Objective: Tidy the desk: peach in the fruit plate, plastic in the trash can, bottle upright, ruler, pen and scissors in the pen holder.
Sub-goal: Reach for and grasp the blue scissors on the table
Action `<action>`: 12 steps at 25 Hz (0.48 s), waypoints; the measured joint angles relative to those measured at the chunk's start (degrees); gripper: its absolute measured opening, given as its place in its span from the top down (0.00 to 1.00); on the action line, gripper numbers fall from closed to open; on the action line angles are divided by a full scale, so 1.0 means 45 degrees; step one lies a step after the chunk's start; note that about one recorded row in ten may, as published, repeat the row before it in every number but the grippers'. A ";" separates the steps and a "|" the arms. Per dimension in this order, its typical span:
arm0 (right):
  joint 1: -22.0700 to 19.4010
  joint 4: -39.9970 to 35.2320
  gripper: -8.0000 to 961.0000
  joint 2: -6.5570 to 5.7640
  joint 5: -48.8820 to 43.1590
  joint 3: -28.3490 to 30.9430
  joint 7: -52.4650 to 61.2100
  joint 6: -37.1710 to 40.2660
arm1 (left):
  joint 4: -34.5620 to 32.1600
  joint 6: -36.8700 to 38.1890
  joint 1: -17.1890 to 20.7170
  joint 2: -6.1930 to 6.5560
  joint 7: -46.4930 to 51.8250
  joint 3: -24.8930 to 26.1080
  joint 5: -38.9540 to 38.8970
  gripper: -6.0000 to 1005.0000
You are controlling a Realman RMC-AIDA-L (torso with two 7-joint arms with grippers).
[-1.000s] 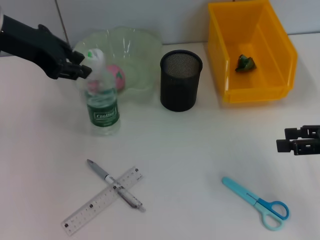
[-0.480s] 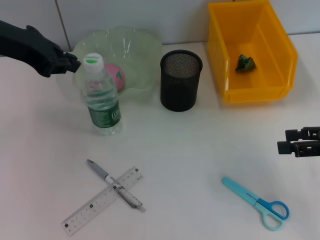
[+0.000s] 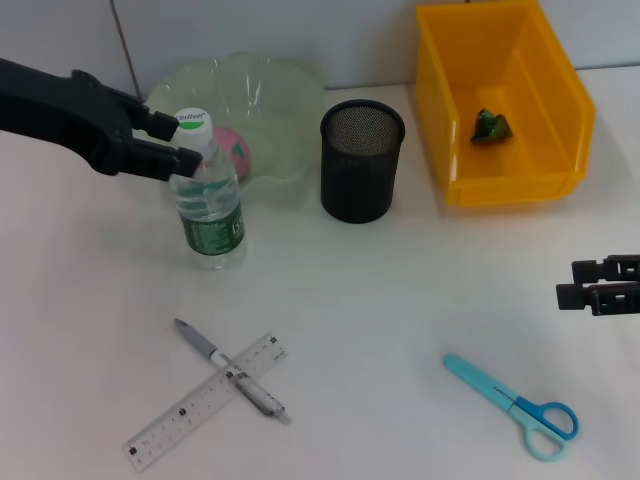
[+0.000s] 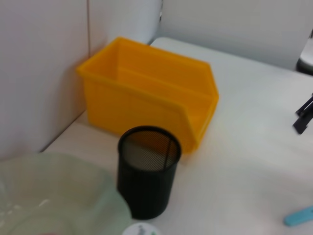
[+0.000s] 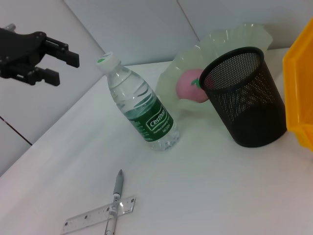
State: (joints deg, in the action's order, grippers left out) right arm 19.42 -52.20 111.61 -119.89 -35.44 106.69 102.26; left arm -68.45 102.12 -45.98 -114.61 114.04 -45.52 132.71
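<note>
Three items done, three left on the worktop.
Left end effector (image 3: 178, 140), fingers spread (it let go a second ago), hovers by the now-upright bottle (image 3: 210, 195); pen (image 3: 230, 368), ruler (image 3: 205, 400), then scissors (image 3: 515, 407) await; right end effector (image 3: 565, 282) idles, opening unclear.

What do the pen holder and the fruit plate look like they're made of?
The pen holder looks like black wire mesh, likely metal: light shows through its fine grid. The fruit plate looks like translucent pale green plastic or glass, glossy and scalloped; the peach shows through it.
</note>
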 joint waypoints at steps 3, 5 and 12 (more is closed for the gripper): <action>0.0001 -0.0001 0.18 0.0001 0.0000 0.0032 -0.0056 0.0017 | -0.0095 0.0010 0.0357 -0.0224 -0.0051 -0.0004 -0.0646 0.50; 0.0002 0.0000 0.18 0.0001 0.0000 0.0041 -0.0110 0.0018 | -0.0108 0.0016 0.0603 -0.0327 -0.0107 0.0009 -0.1202 0.41; 0.0040 0.0000 0.18 -0.0003 0.0000 0.0044 -0.0249 0.0038 | -0.0164 0.0277 0.1548 -0.0743 -0.0536 -0.0149 -0.3115 0.18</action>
State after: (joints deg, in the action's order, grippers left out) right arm 19.60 -52.21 111.60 -119.89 -35.24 105.57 102.44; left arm -69.19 103.37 -39.02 -117.95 111.63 -46.19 118.69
